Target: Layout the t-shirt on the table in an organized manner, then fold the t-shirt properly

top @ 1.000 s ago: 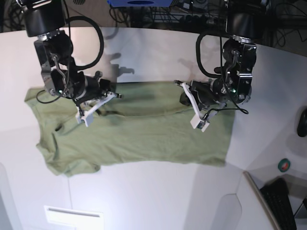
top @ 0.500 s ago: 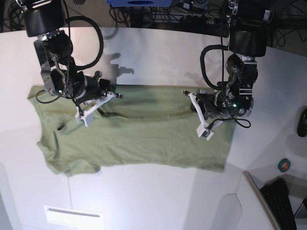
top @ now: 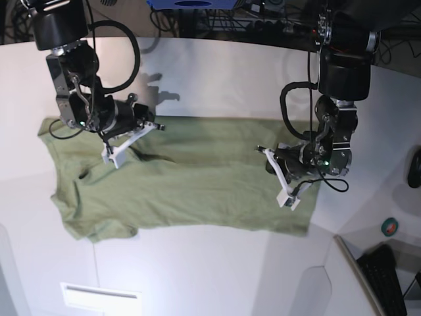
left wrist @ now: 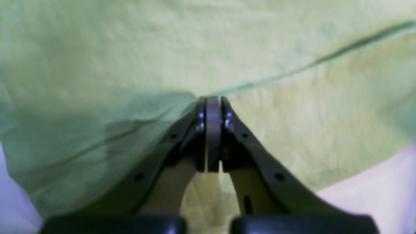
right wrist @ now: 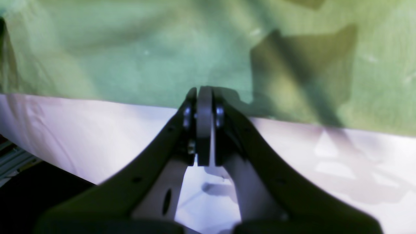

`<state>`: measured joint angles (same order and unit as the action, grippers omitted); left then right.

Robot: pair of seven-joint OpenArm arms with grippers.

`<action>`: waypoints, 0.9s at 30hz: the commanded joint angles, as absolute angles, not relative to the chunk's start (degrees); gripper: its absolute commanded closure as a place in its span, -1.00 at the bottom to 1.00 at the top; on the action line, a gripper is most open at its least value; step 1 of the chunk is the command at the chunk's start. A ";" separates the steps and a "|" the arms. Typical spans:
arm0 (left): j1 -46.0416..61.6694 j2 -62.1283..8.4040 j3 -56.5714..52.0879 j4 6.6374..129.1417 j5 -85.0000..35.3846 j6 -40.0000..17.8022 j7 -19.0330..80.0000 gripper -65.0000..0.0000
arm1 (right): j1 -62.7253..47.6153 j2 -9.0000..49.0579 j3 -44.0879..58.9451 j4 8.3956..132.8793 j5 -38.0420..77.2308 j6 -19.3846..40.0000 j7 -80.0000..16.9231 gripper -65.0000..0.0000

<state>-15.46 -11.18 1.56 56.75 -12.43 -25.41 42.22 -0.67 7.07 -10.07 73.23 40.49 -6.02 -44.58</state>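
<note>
White counter (top: 217, 79) carries the olive-green t-shirt (top: 191, 178), spread mostly flat across its middle with the sleeves toward the base view's left and the hem toward its right. Left end effector (top: 287, 184), on that view's right, sits near the hem end with its jaws pressed together on a fold of the fabric. Right end effector (top: 125, 141), near the shirt's far edge by the sleeve end, has its jaws pressed together at the cloth's edge; whether it pinches fabric I cannot tell.
</note>
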 commanded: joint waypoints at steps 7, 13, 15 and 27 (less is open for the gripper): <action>-17.89 -11.91 1.01 58.68 -13.32 -25.36 41.27 1.00 | 0.31 7.25 -9.80 74.15 41.19 -5.58 -44.00 1.00; -12.62 -11.91 -0.66 65.80 -13.49 -25.36 42.33 1.00 | 0.22 7.25 -9.89 74.59 41.45 -5.58 -44.09 1.00; -9.54 -11.56 -4.79 68.70 -13.49 -25.63 42.33 1.00 | 0.13 7.25 -9.80 75.21 41.45 -5.49 -44.09 1.00; 5.41 -16.92 -22.81 79.08 -35.74 -25.71 41.98 1.00 | -4.35 6.81 -4.62 90.51 41.54 -5.49 -43.65 1.00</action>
<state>6.66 -16.27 -22.65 77.76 -34.50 -25.32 43.27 -4.78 6.24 -4.91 89.54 41.36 -5.58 -44.45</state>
